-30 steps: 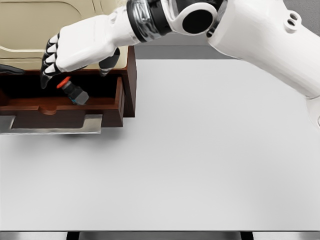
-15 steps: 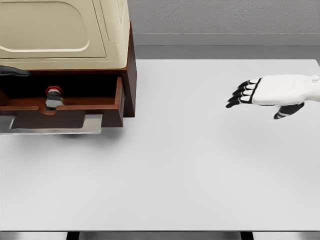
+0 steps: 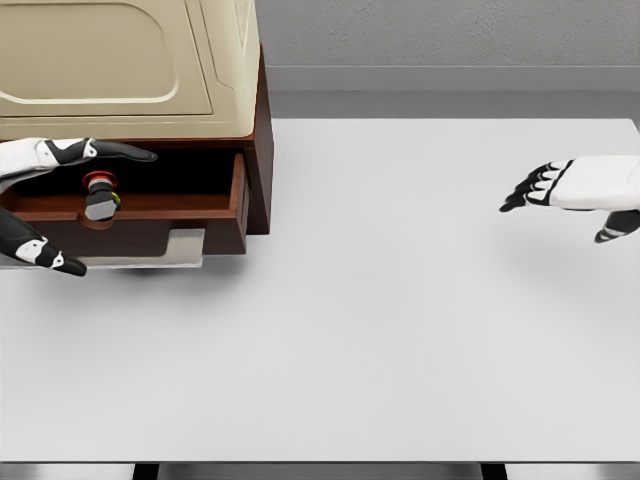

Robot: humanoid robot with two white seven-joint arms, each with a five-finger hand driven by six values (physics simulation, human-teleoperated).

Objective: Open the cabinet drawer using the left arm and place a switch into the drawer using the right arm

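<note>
A dark wooden cabinet (image 3: 258, 150) with a beige top stands at the far left, and its drawer (image 3: 170, 232) is pulled out. Inside the drawer lies the switch (image 3: 98, 194), grey with a red button. My left hand (image 3: 45, 205) reaches in from the left edge. Its fingers (image 3: 115, 152) are spread over the drawer's left part and hold nothing. My right hand (image 3: 560, 190) hovers over the table's right side, open and empty, far from the cabinet.
The white table (image 3: 350, 330) fills most of the view. A metal handle plate (image 3: 130, 258) runs along the drawer's front. A grey wall lies behind the table.
The right hand dropped the switch into the drawer and pulled back to the far right. The switch settled. The left hand has come further into view at the drawer.
</note>
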